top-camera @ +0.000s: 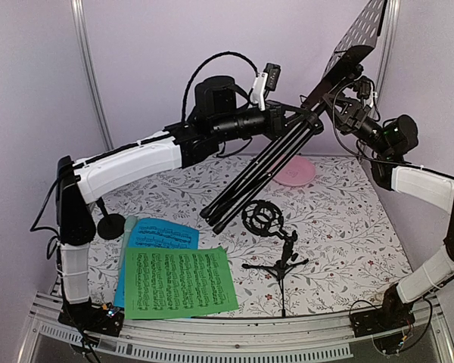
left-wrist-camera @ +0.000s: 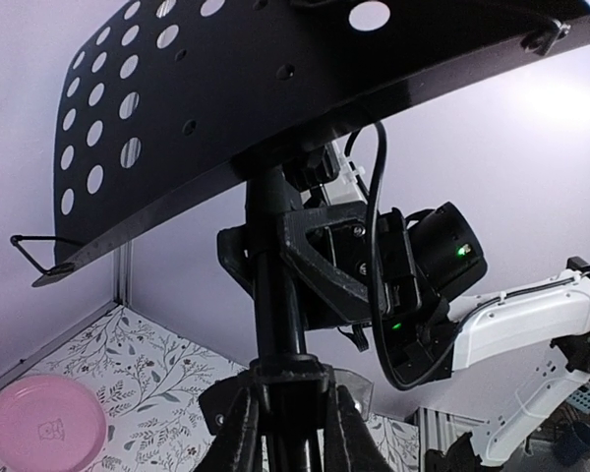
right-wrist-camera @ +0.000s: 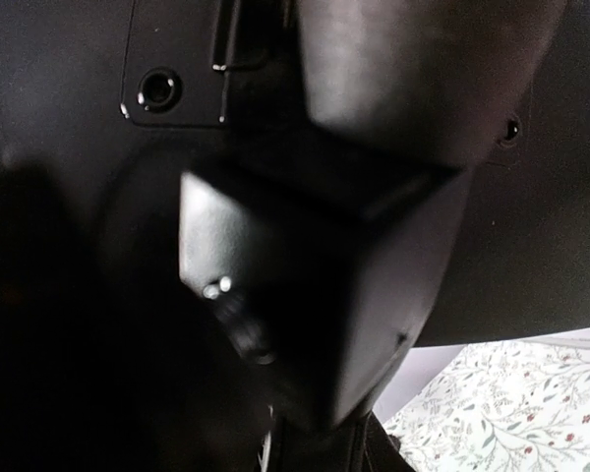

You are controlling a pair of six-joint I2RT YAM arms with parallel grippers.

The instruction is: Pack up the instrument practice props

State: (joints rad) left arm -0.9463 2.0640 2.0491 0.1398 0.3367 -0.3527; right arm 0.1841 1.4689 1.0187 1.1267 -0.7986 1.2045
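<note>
A round pink plate (top-camera: pixel 296 172) lies flat at the far side of the table (top-camera: pixel 356 227) — white cloth with a grey leaf-and-flower print. Pale lilac walls (top-camera: pixel 151 45) stand behind, a metal rail (top-camera: pixel 234 336) along the near edge.

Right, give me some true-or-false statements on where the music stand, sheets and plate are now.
1. The black perforated sheet-music rack with tripod legs stands upright. False: it leans steeply, the left claw shut on its pole.
2. The green music sheet overlaps the blue music sheet. True.
3. The round pink plate sits at the near edge. False: it lies at the far side, beyond the tripod legs.
4. The right claw grips just under the rack. True.
</note>
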